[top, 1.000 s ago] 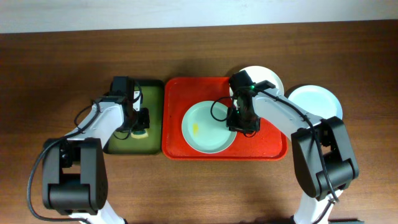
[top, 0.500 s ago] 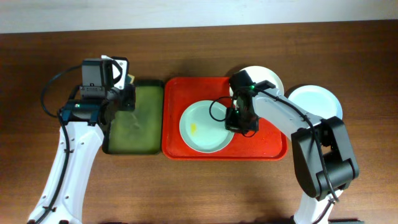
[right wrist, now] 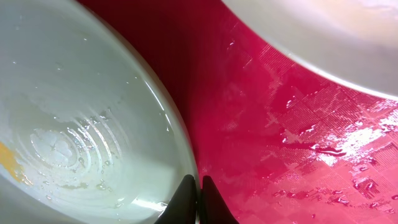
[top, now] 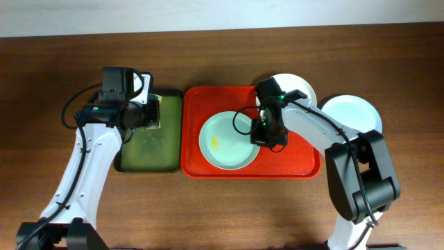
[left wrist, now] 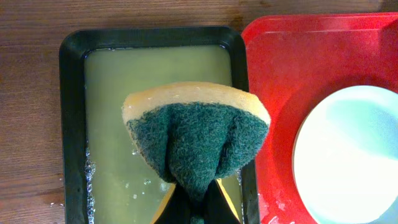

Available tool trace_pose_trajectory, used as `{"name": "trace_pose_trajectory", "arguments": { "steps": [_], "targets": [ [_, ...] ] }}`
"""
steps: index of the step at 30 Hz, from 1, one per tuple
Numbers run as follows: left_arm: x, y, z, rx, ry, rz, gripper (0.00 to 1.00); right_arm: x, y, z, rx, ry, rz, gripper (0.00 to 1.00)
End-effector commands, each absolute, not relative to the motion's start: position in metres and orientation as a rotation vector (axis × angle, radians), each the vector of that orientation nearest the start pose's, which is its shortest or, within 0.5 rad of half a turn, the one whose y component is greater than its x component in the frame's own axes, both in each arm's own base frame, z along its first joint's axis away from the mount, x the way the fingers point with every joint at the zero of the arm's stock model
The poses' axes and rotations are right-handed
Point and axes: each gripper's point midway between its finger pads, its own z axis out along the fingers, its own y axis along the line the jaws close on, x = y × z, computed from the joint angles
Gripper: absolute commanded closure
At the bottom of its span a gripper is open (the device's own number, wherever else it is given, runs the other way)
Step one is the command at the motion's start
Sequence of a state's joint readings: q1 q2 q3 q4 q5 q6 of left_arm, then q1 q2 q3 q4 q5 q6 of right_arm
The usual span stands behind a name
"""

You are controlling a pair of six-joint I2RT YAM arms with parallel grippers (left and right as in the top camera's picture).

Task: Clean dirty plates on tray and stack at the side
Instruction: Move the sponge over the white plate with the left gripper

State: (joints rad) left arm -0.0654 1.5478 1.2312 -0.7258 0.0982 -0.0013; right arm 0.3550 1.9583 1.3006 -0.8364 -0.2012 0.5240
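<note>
A pale blue-green dirty plate [top: 225, 142] with a small yellow smear [top: 216, 144] lies on the red tray [top: 298, 163]. My right gripper [top: 262, 137] is shut on this plate's right rim; in the right wrist view its fingertips [right wrist: 190, 194] pinch the rim of the wet plate [right wrist: 81, 124]. My left gripper [top: 154, 111] hovers over the back right corner of the dark green tray [top: 146, 149]. It is shut on a yellow sponge [left wrist: 196, 137] with a green scouring face, which hangs above the soapy water.
A white plate [top: 298, 87] sits at the red tray's back right corner, partly under the right arm. Another pale plate [top: 354, 114] lies on the wooden table to the right of the tray. The red tray's floor [right wrist: 261, 137] is wet.
The left arm lifted the sponge out of the green tray and now holds it above the tray's right side. The right gripper closed on the plate's rim, and the plate slid slightly left.
</note>
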Motion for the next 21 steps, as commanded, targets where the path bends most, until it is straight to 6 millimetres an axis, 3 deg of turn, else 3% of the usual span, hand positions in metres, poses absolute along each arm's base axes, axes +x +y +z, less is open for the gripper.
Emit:
{"name": "trace_pose_trajectory", "arguments": {
  "steps": [1,4,6,7,9,11,13,15,19,21],
  "targets": [
    [0.389,-0.036,0.158,0.06,2.643,-0.104,1.0,0.338,0.164,0.022,0.253,3.104,0.356,0.96],
    [0.398,-0.034,0.174,0.053,2.795,-0.074,1.0,0.339,0.164,0.022,0.253,3.103,0.357,0.96],
    [0.405,-0.043,0.162,0.064,2.88,-0.123,1.0,0.339,0.164,0.022,0.254,3.103,0.358,0.96],
    [0.405,-0.052,0.156,0.084,2.895,-0.164,1.0,0.339,0.165,0.022,0.255,3.101,0.36,0.96],
    [0.401,-0.091,0.151,0.184,2.904,-0.295,1.0,0.339,0.168,0.023,0.348,3.1,0.387,0.96],
    [0.396,-0.114,0.151,0.238,2.901,-0.308,1.0,0.334,0.176,0.025,0.366,3.122,0.467,0.96],
    [0.39,-0.134,0.151,0.283,2.903,-0.318,1.0,0.321,0.182,0.028,0.376,3.174,0.536,0.79],
    [0.388,-0.151,0.152,0.343,2.885,-0.328,1.0,0.338,0.171,0.025,0.23,3.112,0.47,0.76],
    [0.385,-0.163,0.153,0.323,2.887,-0.338,1.0,0.351,0.158,0.023,0.233,3.061,0.368,0.84],
    [0.385,-0.164,0.153,0.305,2.886,-0.341,1.0,0.355,0.155,0.019,0.219,3.041,0.294,0.84]
  ]
}}
